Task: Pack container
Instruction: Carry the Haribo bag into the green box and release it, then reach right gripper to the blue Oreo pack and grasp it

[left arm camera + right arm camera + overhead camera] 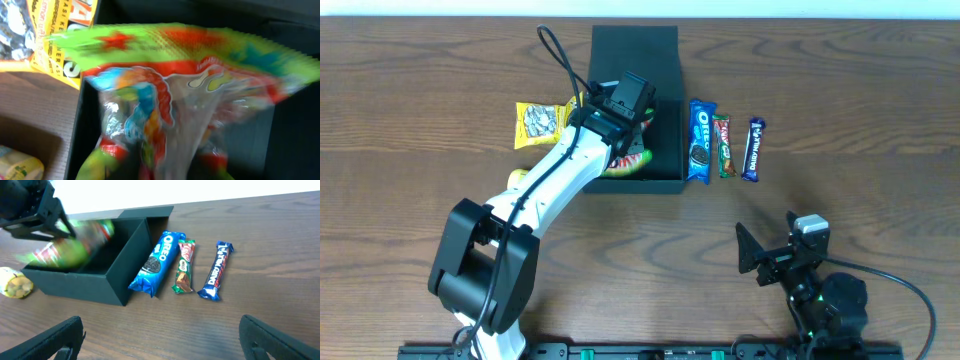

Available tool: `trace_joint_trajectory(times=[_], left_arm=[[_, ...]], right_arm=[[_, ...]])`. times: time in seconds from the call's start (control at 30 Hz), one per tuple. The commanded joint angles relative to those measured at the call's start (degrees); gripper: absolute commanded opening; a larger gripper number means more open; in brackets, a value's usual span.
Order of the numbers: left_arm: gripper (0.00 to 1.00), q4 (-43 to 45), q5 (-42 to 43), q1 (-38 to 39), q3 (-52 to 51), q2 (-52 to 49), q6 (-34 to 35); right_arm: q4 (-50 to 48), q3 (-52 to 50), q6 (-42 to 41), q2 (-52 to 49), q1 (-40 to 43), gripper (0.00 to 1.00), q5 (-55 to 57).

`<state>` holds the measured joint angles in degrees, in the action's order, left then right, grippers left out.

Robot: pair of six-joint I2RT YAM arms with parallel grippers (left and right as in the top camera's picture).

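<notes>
While the right hand (748, 252) rests at the near edge of the counter (860, 120), fingers spread wide and empty, the left hand (620, 125) reaches over the container (642, 184). It is clenched on a green-and-red sweet bag (632, 160), which hangs tilted and blurred in the open top. The white arm hides the box's left part from above. A small yellow can (15, 282) lies near the box's near-left corner. Right of the box lie an Oreo pack (699, 140) just beside its wall, a green-and-red bar (723, 146) and a blue bar (753, 149). A yellow sweet packet (540, 125) lies to the left. The flap lid (635, 55) stands open on the far side.
</notes>
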<state>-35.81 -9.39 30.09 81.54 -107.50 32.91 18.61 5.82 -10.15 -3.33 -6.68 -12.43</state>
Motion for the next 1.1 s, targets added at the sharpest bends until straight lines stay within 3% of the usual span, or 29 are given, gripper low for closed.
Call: trace_joint_trajectory(times=[0.0, 0.23, 0.43, 0.57, 0.7, 0.77, 0.87, 0.97, 1.07], left_arm=[[0.95, -0.17, -0.15, -0.17, -0.44, 0.00, -2.40], [0.95, 2.75, -0.76, -0.17, 0.17, 1.97, -11.37], [0.95, 14.19, -12.61, -1.86, 0.83, 6.75, -23.98], [0.95, 20.61, -11.80, -6.12, 0.83, 7.13, -25.90], [0.95, 21.11, -4.92, -12.33, 0.83, 7.13, -25.59], [0.95, 21.07, -1.44, -15.28, 0.83, 7.13, -25.62], [0.95, 20.17, -1.07, -17.53, 0.83, 7.13, -25.66], [0.95, 18.88, -1.03, -18.01, 0.83, 7.13, -25.66], [0.95, 18.99, -0.98, -17.75, 0.83, 7.13, -25.66]], right_arm=[[0.31, -0.04, 0.35, 0.04, -0.48, 0.99, 0.15], [0.31, -0.04, 0.35, 0.04, -0.48, 0.99, 0.15], [0.31, -0.04, 0.35, 0.04, -0.48, 0.99, 0.15], [0.31, -0.04, 0.35, 0.04, -0.48, 0.99, 0.15], [-2.38, -0.04, 0.28, 0.04, -0.48, 0.99, 0.11], [-5.99, -0.04, -3.78, 0.04, -0.48, 0.99, -0.24], [-10.71, -0.04, -24.35, 0.04, -0.48, 0.99, -7.80], [-11.13, -0.04, -35.47, 0.04, -0.48, 0.99, -7.61], [-12.20, -0.04, -39.50, 0.04, -0.48, 0.99, -8.57]])
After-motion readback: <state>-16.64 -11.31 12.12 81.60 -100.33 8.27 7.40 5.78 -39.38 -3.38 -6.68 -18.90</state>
